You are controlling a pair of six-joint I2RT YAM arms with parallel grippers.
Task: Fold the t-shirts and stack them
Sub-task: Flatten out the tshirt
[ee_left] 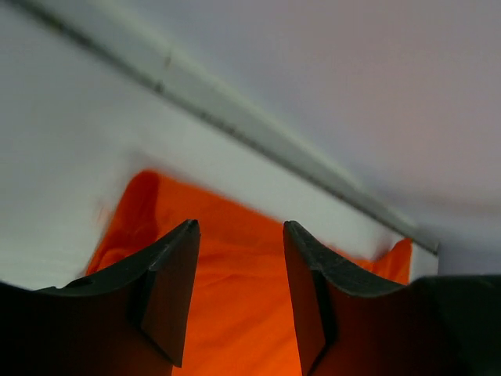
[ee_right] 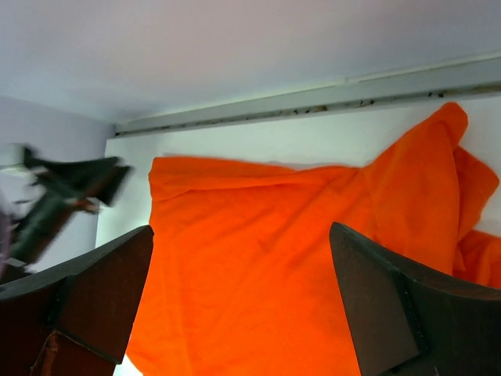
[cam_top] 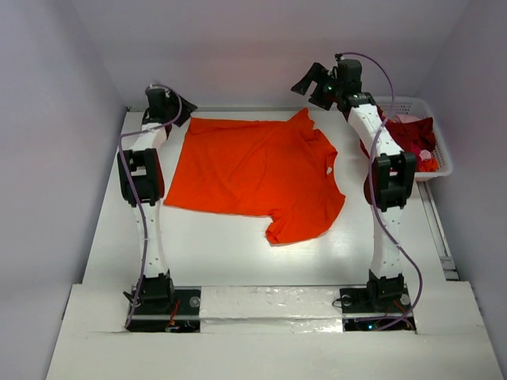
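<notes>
1. The orange t-shirt [cam_top: 253, 170] lies spread nearly flat on the far half of the table [cam_top: 238, 261]; no fold is made in it yet, so I judge this to be the first fold, at the point of taking hold of the cloth.
2. The left pincer [cam_top: 176, 112] is low at the shirt's far left corner; in its wrist view the two fingers stand partly apart with orange cloth showing in the gap beyond them, and nothing is visibly nipped between them.
3. The right pincer [cam_top: 315, 87] hangs above the far right of the shirt, near the upper sleeve [cam_top: 305, 123]; its fingers stand wide apart and hold nothing.
4. The shirt's long axis runs across the table from left to right; the hem [cam_top: 178, 162] is on the left, and the neck, with its small white label [cam_top: 328, 171], points right towards the basket [cam_top: 444, 150]; the second sleeve [cam_top: 289, 229] juts towards the arms' bases.
5. The next move probably calls for both pincers to hold the far edge; the left must pinch its corner, while the right must come down to the cloth and shut; a matched lift towards the near edge would then fold the shirt along its length.
6. The upper sleeve is rumpled and may need smoothing.
7. A dark red shirt [cam_top: 412, 134] and a pink shirt [cam_top: 408, 119] wait in the basket; stacking is well ahead.
</notes>
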